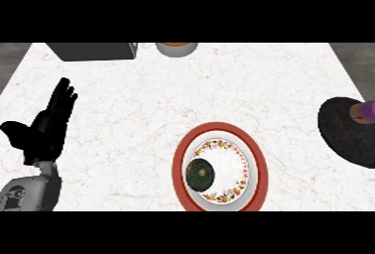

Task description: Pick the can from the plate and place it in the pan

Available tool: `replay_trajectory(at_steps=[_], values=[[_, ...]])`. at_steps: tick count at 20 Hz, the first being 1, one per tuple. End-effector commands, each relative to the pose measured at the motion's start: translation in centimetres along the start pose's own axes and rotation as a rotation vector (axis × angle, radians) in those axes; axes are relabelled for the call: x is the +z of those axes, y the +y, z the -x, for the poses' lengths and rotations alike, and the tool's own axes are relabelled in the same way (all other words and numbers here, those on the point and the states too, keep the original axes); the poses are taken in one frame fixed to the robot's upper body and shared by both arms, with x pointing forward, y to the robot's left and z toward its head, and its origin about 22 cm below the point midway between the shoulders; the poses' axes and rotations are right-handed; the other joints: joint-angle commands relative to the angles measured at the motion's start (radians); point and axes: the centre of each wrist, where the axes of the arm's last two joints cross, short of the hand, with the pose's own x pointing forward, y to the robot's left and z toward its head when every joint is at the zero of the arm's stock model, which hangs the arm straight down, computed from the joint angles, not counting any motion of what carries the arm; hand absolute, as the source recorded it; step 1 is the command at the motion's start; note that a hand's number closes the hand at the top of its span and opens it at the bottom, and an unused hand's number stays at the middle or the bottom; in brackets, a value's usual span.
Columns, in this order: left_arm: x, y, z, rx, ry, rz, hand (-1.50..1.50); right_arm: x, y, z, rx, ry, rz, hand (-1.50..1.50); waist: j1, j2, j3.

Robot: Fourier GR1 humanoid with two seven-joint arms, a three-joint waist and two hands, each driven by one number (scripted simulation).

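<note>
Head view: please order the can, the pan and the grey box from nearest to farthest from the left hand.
From the left hand:
1. Grey box, at the counter's far edge, above the hand.
2. Can, on the red-rimmed plate, middle.
3. Pan, at the right edge.

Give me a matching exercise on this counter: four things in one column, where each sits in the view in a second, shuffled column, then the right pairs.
Things:
1. can
2. pan
3. left hand
4. grey box

Places:
A. right edge of the view
B. far edge, left of centre
C. on the red-rimmed plate, left part
D. left side, fingers straight, pointing up

Pairs: 1-C, 2-A, 3-D, 4-B
</note>
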Motion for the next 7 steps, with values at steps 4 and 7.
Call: replay_trajectory(at_steps=[4, 7], values=[[-0.6, -1.2, -0.4, 0.000, -0.017, -0.007, 0.00, 6.1, -1.4, -2.6, 0.021, 0.012, -0.050, -1.50, 0.006, 0.007, 0.000], [-1.5, -0.1, -2.1, 0.004, -0.011, 0.023, 0.00, 8.0, 0.2, -4.9, 0.068, 0.026, -0.007, -1.50, 0.024, 0.010, 0.002]])
